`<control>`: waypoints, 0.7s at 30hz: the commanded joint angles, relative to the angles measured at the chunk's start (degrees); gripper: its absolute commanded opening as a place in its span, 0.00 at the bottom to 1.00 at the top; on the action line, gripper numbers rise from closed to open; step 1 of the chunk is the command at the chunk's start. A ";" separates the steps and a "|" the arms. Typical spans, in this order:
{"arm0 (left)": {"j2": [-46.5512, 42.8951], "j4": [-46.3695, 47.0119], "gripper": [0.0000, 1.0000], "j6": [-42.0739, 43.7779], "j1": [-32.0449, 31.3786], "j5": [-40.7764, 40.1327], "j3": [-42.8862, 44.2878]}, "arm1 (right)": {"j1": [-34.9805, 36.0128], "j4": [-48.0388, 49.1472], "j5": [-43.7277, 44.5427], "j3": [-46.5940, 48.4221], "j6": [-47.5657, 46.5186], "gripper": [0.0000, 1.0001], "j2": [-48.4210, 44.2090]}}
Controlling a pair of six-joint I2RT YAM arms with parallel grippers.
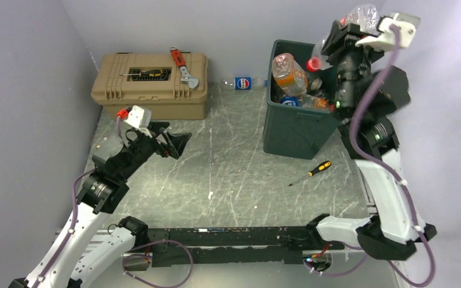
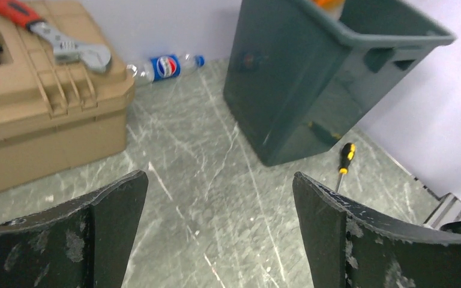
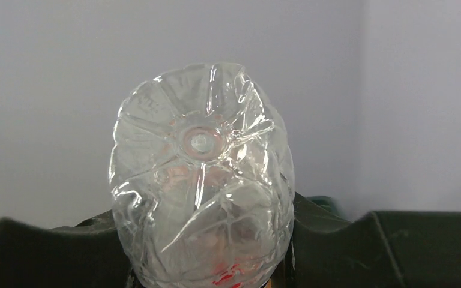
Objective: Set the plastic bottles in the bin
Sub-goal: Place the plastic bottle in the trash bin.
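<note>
My right jaws clench a crushed bottle (image 3: 201, 198) high by the bin (image 1: 288, 129) at two o'clock; left jaws gape empty over the counter (image 1: 240, 174).

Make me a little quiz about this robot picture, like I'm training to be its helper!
1. True or false: the left gripper is shut tight.
2. The red wrench lies on: A the toolbox, B a chair, C a shelf.
3. Fill in: the right gripper grips a crushed clear ____.

Key: 1 false, its jaws stand wide open. 2 A. 3 bottle.
</note>
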 commanded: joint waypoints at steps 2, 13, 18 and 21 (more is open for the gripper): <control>4.50 -3.80 0.95 0.42 -0.15 -5.50 2.14 | -15.39 -1.85 2.95 -3.70 -1.52 0.41 8.49; 30.91 -8.78 0.93 -6.42 -0.15 -8.32 20.47 | -25.51 -7.21 -3.67 -8.07 11.91 0.96 15.51; 40.17 -5.43 0.92 -10.50 -0.15 -4.51 27.90 | -25.55 -7.87 -2.59 -7.08 13.32 1.00 12.63; 43.59 -2.89 0.91 -10.71 -0.15 -3.52 29.31 | -25.52 -6.43 -3.52 -8.58 14.30 1.00 8.06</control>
